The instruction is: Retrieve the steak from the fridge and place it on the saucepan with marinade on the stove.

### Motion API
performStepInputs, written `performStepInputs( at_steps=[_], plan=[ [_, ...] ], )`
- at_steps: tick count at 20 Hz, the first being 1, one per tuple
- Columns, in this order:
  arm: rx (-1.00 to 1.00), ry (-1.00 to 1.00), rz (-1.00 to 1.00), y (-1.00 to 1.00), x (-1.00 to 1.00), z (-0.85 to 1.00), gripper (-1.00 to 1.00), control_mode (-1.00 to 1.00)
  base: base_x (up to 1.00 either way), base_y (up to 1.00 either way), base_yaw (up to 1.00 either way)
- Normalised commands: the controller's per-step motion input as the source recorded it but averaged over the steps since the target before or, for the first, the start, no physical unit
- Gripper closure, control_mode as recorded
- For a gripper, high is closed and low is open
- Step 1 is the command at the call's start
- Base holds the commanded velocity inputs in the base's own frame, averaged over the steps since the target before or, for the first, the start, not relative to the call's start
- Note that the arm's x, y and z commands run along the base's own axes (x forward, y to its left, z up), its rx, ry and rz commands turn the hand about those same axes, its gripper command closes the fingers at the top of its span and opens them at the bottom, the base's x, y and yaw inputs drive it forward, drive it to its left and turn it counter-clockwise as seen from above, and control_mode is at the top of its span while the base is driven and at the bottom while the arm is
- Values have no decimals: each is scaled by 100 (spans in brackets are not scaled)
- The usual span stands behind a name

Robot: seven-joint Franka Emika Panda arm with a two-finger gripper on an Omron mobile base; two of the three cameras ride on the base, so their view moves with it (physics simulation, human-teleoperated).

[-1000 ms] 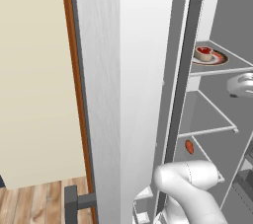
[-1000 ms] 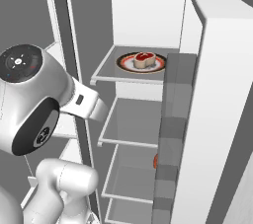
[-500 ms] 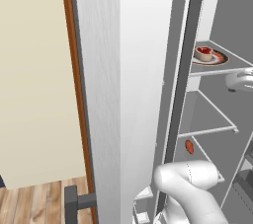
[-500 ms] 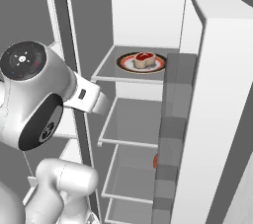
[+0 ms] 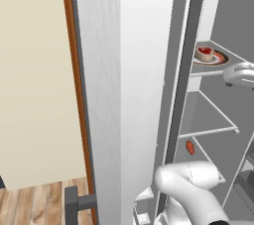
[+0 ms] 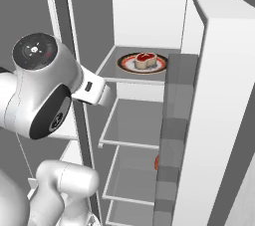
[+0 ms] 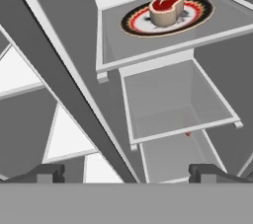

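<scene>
No readable text, label, brand, number or sign appears on anything here.

The left base view looked from behind the arm, past the open door, into the fridge at a slant. The right base view faced its shelves more directly. The hand view looked down from close by. All three shared the plate shelf.

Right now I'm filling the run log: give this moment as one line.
phase: reaching into fridge | pincer: open, holding nothing | steak: on plate, upper shelf | not yet grasped
</scene>
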Motion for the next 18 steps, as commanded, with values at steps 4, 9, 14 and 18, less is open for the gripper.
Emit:
performStepInputs(
  at_steps=[4, 9, 14, 18],
  plan=[
    [0, 0, 4, -4, 18, 0, -100, -100, 0, 0, 0],
    [0, -1, 7, -10, 16, 0, -100, -100, 0, 0, 0],
    [0, -2, 8, -6, 15, 0, -100, -100, 0, 0, 0],
    [0, -4, 8, -4, 15, 0, -100, -100, 0, 0, 0]
  ],
)
